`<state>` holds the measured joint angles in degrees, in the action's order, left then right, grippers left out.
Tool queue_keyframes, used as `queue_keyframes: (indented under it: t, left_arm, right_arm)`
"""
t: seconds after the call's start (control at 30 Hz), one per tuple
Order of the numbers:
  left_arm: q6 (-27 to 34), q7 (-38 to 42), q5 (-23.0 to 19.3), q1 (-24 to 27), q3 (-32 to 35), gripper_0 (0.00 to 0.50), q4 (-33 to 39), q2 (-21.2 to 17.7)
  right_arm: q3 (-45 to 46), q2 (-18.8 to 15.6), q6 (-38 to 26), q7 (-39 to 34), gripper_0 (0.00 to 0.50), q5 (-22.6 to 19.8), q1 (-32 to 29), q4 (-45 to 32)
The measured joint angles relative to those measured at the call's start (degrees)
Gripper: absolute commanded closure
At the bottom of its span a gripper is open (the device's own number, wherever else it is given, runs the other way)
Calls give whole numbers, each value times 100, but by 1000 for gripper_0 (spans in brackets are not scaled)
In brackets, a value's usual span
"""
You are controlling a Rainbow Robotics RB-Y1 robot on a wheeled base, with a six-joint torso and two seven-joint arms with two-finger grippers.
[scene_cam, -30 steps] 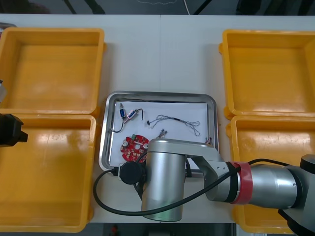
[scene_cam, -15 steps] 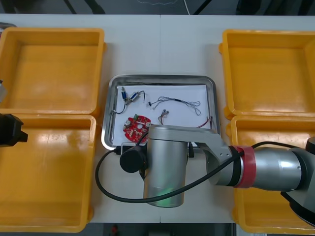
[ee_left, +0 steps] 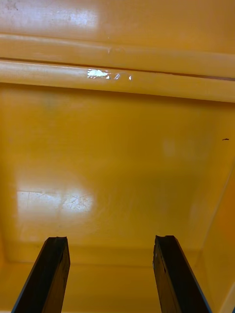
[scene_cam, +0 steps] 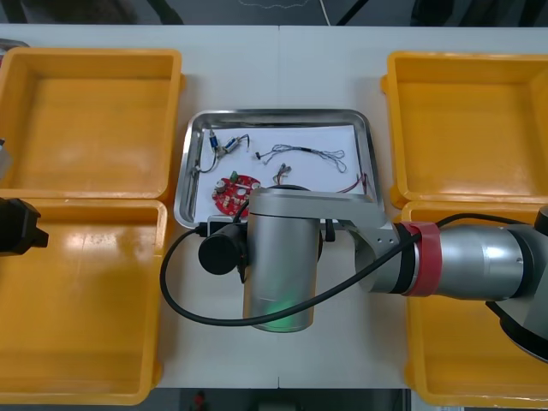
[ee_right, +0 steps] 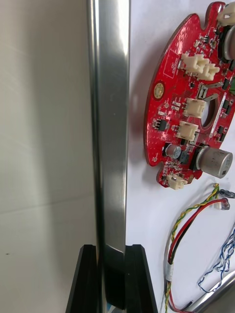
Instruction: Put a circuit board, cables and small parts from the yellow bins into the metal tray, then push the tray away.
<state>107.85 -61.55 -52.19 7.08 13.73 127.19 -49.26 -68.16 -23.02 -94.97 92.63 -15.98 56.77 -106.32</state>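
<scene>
The light table [scene_cam: 282, 68] has a thin seam running toward 12 o'clock and dark floor beyond its far edge. It carries four yellow bins [scene_cam: 86, 128], two at 9 o'clock of the metal tray [scene_cam: 278, 115] and two at 3 o'clock.

The right arm [scene_cam: 454, 261] reaches in from 4 o'clock across the near right bin. Its grey wrist housing covers the tray's 6 o'clock rim in the front view, and a black cord [scene_cam: 171, 300] loops out at its 8 o'clock. In the right wrist view the right gripper [ee_right: 111, 252] pinches that shiny rim, one black finger [ee_right: 88, 279] on each side of it.

The left gripper [ee_left: 110, 242] hangs spread over the floor of the near left bin [scene_cam: 86, 308].

The tray is white inside. A round red circuit board [scene_cam: 231, 190] lies flat at its 7 o'clock, just inside the pinched rim, and carries white connectors and silver cylinders. A red and yellow cable [ee_right: 188, 225] curls near the board, toward the tray's 4 o'clock. A twisted blue and white cable [scene_cam: 304, 156] crosses the middle. Small metal parts [scene_cam: 224, 147] sit at 10 o'clock with a black cable [scene_cam: 204, 163].
</scene>
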Motion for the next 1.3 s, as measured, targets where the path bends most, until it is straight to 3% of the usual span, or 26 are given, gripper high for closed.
queue_keyframes:
  t: [0.23, 0.9, 1.3]
  left_arm:
    - [0, 0, 0, 0, 0, 0, 0, 0]
    - [0, 0, 0, 0, 0, 0, 0, 0]
    - [0, 0, 0, -1, 0, 0, 1, 0]
  right_arm:
    - [0, 0, 0, 17, 500, -12, 246, 245]
    - [151, 176, 144, 54, 500, -603, 917, 1373]
    - [165, 288, 504, 354, 500, -624, 1158, 1895]
